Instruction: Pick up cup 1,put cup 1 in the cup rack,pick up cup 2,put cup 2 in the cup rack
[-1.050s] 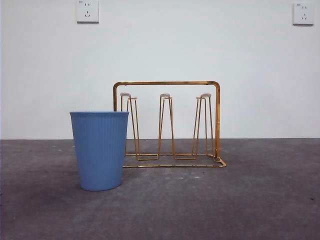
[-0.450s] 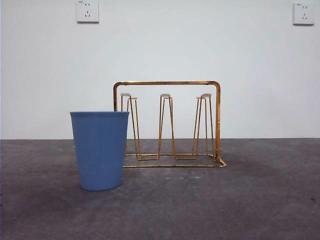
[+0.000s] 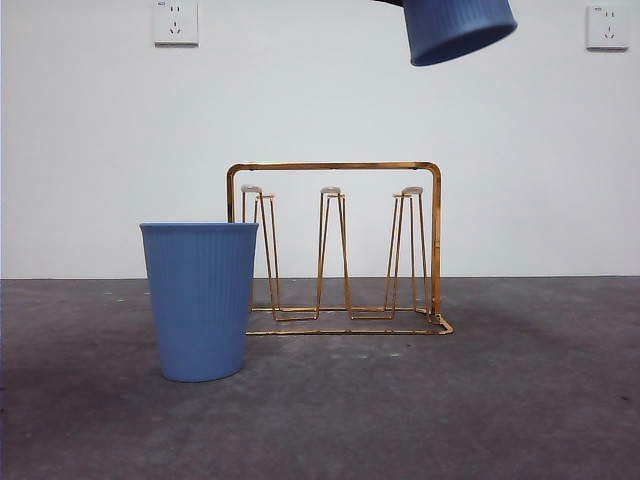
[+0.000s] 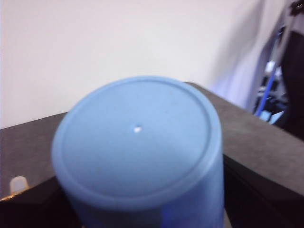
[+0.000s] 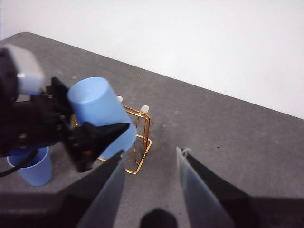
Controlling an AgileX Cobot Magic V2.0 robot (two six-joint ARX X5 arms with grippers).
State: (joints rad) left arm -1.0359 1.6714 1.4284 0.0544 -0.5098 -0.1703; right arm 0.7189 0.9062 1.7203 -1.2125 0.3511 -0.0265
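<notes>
Two ribbed blue plastic cups. One cup [image 3: 201, 300] stands upright, mouth up, on the grey tabletop, just left of and nearer than the cup rack [image 3: 335, 250], overlapping its left edge. Rack: gold wire arch frame, upright white-tipped prongs, all bare. Second cup [image 3: 455, 27] airborne, tilted, mouth downward, above rack's right side.

The worktop [image 3: 520, 400] is dark grey and a bit speckled. Behind it is a plain white wall [image 3: 320, 100] with two white sockets [image 3: 175, 22] up high.
</notes>
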